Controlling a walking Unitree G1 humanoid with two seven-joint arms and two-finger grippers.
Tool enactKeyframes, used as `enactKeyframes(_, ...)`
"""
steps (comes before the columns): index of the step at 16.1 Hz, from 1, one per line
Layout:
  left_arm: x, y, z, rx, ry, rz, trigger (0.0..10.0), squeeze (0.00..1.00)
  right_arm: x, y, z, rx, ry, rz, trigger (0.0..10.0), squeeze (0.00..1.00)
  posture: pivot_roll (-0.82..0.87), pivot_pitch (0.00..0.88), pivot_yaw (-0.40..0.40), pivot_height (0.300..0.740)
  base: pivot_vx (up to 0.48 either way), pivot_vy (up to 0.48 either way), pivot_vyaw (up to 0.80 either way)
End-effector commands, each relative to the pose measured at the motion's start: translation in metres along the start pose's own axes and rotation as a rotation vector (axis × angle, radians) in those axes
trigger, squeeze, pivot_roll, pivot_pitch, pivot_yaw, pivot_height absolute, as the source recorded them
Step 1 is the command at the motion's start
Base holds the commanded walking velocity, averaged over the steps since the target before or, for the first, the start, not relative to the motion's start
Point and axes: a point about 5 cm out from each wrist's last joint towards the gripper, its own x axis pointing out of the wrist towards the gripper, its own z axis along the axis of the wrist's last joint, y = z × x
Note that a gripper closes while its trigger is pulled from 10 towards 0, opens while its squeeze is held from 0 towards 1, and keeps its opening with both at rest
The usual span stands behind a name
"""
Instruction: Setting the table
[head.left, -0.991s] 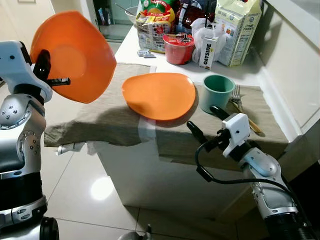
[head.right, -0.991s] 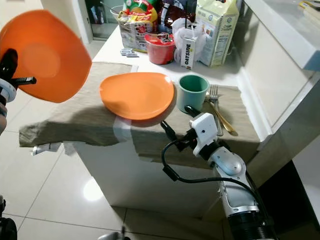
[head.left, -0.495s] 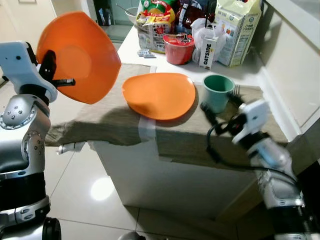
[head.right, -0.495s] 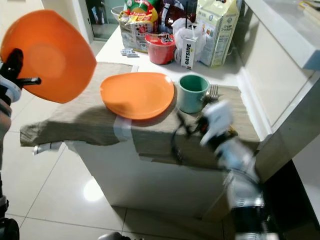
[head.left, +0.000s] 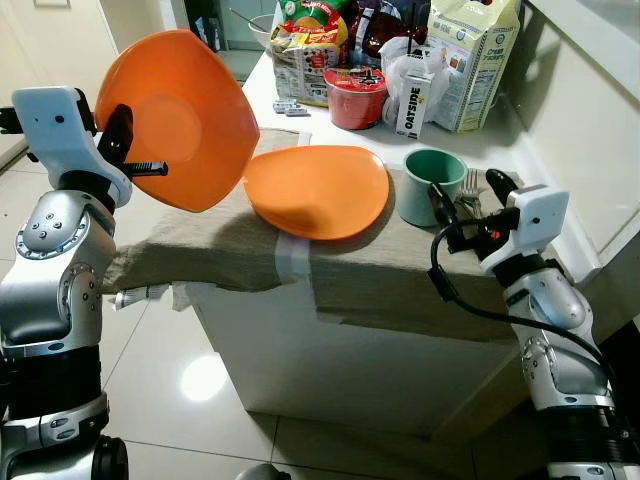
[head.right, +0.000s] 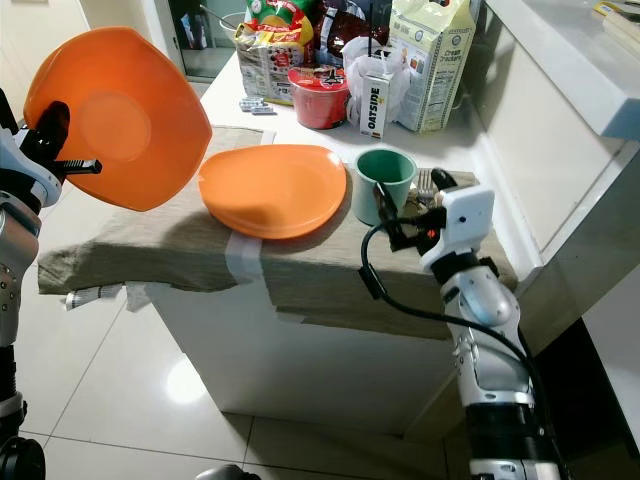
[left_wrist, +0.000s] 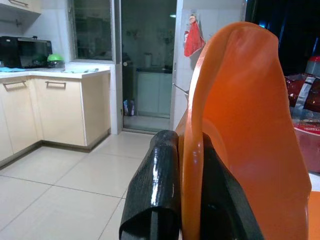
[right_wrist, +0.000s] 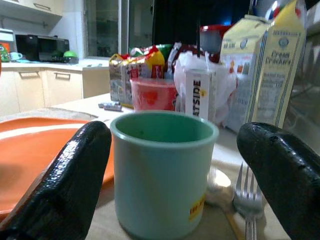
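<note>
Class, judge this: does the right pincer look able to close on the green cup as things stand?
Not yet: the right pincer is open, with the green cup still ahead of its fingertips, nothing between.

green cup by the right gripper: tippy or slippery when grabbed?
The green smooth-walled cup stands upright, about as wide as tall, so it probably won't tip easily. Its glossy wall may slip in the right gripper, whose open fingers are still short of it. It looks empty, so likely light. It could skid on the beige cloth.
</note>
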Motion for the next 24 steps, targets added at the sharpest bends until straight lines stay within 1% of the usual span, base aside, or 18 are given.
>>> enactKeyframes(1,-0.002,-0.004,0.009,-0.011,-0.046,-0.025,0.0,0.00,0.001,0.000,0.002,0.003,0.002,0.000,10.0,0.00,-0.10,0.000,0.040,0.740,0.000,0.000,0.00)
enactKeyframes(8,-0.001,-0.005,0.010,-0.029,-0.057,-0.025,0.0,0.00,-0.001,0.004,-0.002,0.002,0.019,0.015,10.0,0.00,-0.10,0.000,0.038,0.740,-0.307,-0.226,0.00)
enactKeyframes(10,0.000,-0.005,0.009,-0.032,-0.056,-0.027,0.0,0.00,-0.002,0.005,-0.003,-0.001,0.023,0.020,10.0,0.00,-0.10,0.000,0.038,0.740,-0.268,0.000,0.00)
enactKeyframes(19,0.001,-0.010,0.005,-0.032,-0.050,-0.037,0.0,0.00,-0.002,0.007,-0.004,-0.017,0.034,0.040,10.0,0.00,-0.11,0.000,0.039,0.740,0.000,0.000,0.00)
enactKeyframes(21,0.000,-0.011,0.003,-0.034,-0.041,-0.041,0.0,0.00,-0.003,0.008,-0.006,-0.015,0.053,0.047,10.0,0.00,-0.11,0.000,0.039,0.740,0.000,0.000,0.00)
enactKeyframes(22,-0.001,-0.011,0.003,-0.047,-0.038,-0.042,0.0,0.00,-0.003,0.009,-0.006,-0.013,0.061,0.054,10.0,0.00,-0.11,0.000,0.040,0.740,0.000,0.000,0.00)
enactKeyframes(24,-0.003,-0.014,0.001,-0.102,-0.018,-0.052,0.0,0.00,-0.002,0.013,-0.008,0.044,0.091,0.093,10.0,0.00,-0.11,0.000,0.039,0.740,0.000,0.000,0.00)
